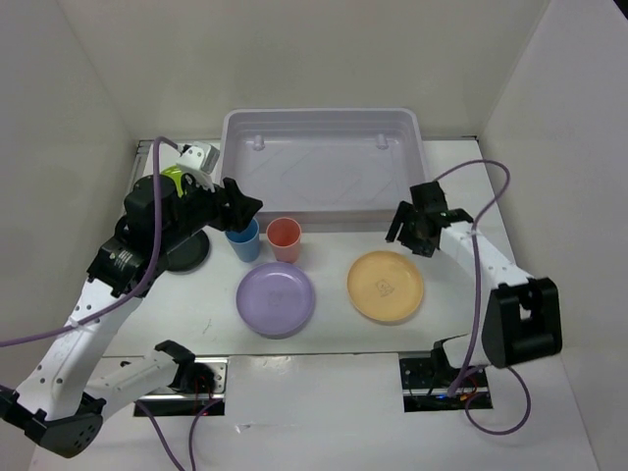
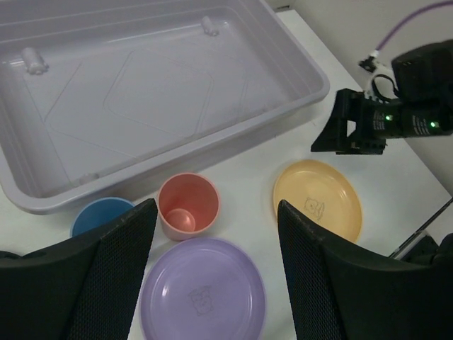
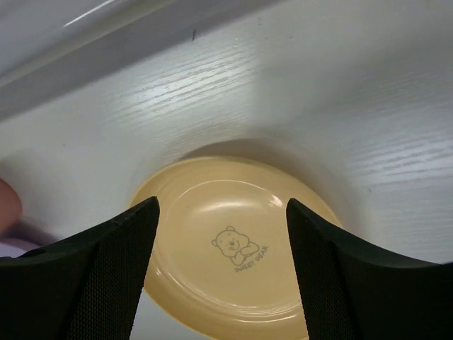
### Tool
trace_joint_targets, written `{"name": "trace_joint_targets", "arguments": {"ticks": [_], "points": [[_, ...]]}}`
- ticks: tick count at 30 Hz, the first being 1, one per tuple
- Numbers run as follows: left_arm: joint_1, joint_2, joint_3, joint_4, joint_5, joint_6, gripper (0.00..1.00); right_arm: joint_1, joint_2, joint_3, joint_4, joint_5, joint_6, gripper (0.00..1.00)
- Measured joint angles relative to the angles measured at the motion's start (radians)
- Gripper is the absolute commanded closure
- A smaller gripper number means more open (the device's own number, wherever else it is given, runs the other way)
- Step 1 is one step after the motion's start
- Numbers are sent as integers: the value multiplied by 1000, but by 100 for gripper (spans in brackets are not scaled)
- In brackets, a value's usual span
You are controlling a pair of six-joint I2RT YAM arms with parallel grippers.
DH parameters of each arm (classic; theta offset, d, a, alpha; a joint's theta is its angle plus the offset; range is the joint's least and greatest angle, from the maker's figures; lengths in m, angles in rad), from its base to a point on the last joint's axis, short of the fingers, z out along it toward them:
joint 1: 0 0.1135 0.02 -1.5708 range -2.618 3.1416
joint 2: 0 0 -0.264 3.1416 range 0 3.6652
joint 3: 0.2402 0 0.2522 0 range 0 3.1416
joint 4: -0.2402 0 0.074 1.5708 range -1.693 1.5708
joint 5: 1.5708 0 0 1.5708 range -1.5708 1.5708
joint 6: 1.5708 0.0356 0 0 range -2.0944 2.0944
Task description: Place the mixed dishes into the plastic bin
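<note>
Two grippers hang wide open and empty above the table. The left gripper is over the blue cup and coral-pink cup, which stand side by side before the plastic bin. The right gripper frames the orange-yellow plate. The lavender plate lies nearby.

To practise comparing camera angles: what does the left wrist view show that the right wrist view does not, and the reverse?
Only the left wrist view: the bare inside of the translucent whitish-grey plastic bin, the small blue plastic cup and the right gripper from outside. Only the right wrist view: small lettering under the bear print on the round orange-yellow plastic plate. Both: that plate on the white table.
</note>
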Motion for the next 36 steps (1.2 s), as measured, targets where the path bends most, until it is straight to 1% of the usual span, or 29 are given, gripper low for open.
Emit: {"name": "trace_joint_targets", "arguments": {"ticks": [3, 5, 8, 11, 17, 20, 22, 29, 36], "points": [[0, 15, -5, 1, 13, 2, 24, 44, 92, 91, -60, 20, -60, 22], [0, 20, -6, 1, 21, 2, 24, 62, 107, 131, -71, 48, -97, 22], [0, 21, -8, 6, 30, 4, 24, 64, 108, 150, -81, 82, -149, 22], [0, 21, -8, 7, 37, 6, 24, 50, 127, 150, -106, 85, -192, 22], [0, 21, -8, 7, 37, 8, 24, -16, 173, 150, -122, 36, -263, 24], [0, 20, -8, 8, 37, 14, 24, -31, 200, 150, -122, -2, -299, 18], [0, 20, -8, 8, 37, 26, 24, -30, 222, 150, -122, -29, -321, 16], [1, 20, -8, 25, 53, 32, 24, -43, 279, 156, -127, -109, -372, 15], [1, 19, -8, 53, 75, 31, 23, -80, 340, 161, -129, -140, -393, 15]]}}
